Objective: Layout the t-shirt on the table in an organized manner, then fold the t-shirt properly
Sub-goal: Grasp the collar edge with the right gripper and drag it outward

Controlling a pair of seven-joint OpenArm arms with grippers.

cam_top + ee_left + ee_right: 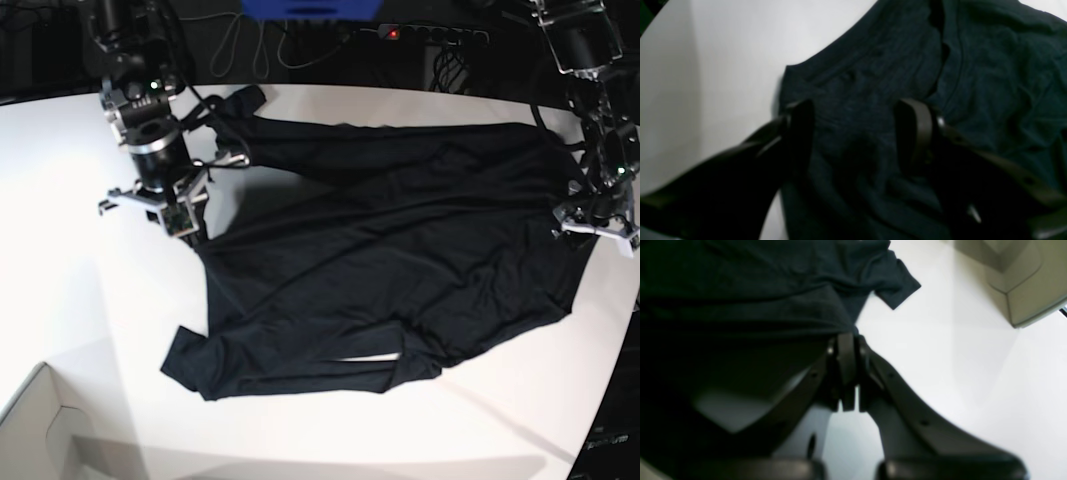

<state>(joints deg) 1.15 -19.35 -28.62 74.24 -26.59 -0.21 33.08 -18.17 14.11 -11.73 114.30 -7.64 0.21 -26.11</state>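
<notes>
The black t-shirt [400, 260] lies wrinkled and partly spread across the white table [80, 290], with one sleeve [190, 365] sticking out at the front left. My right gripper [848, 346] is shut on the shirt's edge [826, 323], at the shirt's left side in the base view [185, 225]. My left gripper [857, 133] is open, and its fingers [800, 126] straddle dark fabric [990, 83] near a hemmed corner. In the base view it is at the shirt's right edge [598, 228].
A pale cardboard box stands at the table's front left corner [40, 430] and shows in the right wrist view [1023, 283]. A power strip [430, 33] and cables lie behind the table's back edge. The table's curved edge runs close to the left arm at the right.
</notes>
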